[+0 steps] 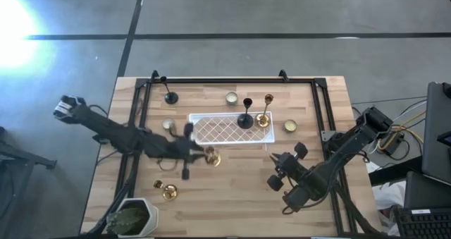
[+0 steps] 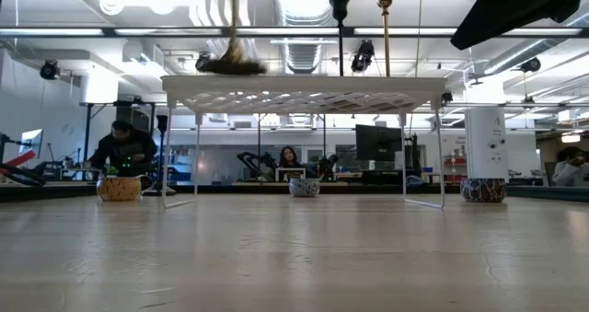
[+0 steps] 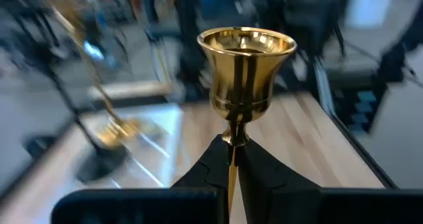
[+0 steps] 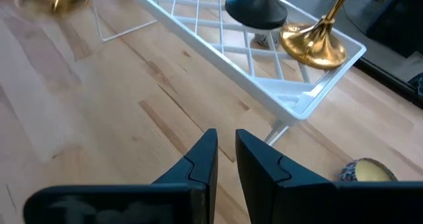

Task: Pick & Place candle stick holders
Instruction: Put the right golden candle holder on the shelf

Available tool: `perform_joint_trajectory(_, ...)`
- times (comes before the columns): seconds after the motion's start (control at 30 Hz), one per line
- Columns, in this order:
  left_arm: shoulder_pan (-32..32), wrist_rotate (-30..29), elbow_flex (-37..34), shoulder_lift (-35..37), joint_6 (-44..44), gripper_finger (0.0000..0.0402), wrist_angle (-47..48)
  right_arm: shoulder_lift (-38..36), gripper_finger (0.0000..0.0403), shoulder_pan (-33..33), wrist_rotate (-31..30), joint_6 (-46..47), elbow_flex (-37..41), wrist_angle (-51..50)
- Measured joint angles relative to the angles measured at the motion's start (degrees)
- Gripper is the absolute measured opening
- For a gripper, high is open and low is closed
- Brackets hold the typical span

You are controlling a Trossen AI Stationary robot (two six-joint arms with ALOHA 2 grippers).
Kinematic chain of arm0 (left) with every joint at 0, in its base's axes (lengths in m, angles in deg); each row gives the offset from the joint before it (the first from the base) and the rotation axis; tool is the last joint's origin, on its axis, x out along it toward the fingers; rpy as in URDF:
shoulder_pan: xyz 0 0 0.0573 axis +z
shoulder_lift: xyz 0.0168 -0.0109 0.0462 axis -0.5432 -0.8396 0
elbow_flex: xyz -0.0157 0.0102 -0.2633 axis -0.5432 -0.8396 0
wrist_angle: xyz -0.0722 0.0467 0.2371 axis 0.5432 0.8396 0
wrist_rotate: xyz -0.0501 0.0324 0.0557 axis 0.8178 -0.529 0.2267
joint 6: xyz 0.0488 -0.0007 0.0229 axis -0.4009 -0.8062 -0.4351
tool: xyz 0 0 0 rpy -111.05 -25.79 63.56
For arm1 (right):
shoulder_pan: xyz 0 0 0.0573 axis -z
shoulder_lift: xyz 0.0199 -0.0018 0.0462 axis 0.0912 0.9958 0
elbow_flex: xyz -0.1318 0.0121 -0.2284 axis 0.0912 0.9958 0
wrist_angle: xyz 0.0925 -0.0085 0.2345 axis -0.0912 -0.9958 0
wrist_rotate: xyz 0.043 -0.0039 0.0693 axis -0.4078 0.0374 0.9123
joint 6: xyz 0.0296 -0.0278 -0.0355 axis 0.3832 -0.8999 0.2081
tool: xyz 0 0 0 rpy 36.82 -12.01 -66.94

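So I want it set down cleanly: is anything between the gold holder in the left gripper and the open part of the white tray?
Nothing visible blocks it. The left gripper is shut on the gold holder at the white tray's near edge. The tray's left part is bare; the black holder and another gold holder stand at its right end.

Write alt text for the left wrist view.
The left gripper is shut on the slim stem of a gold candle stick holder, its cup upright above the fingers. Behind, blurred, lie the wooden table and white tray.
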Motion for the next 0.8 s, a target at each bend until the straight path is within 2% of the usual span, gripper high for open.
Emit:
perform_joint_trajectory(0.13, 5.40, 2.03, 0.58, 3.78, -3.53, 0.0017, -0.59, 0.02, 0.0054, 0.00, -0.02, 0.00, 0.00, 0.10)
perform_joint_trajectory(0.33, 17.98, 15.08, 3.10, 4.55, -3.51, 0.0017, -0.31, 0.02, 0.0052, 0.00, -0.04, 0.00, 0.00, 0.15)
perform_joint_trajectory(0.5, 26.32, 22.26, 4.79, 2.46, -2.19, 0.0017, -0.13, 0.02, 0.0057, 0.02, -0.05, -0.02, 0.00, 0.20)
perform_joint_trajectory(0.8, 32.27, 29.41, 7.32, -4.52, -1.84, 0.0017, -0.01, 0.02, 0.0054, 0.04, -0.08, -0.20, 0.04, 0.20)
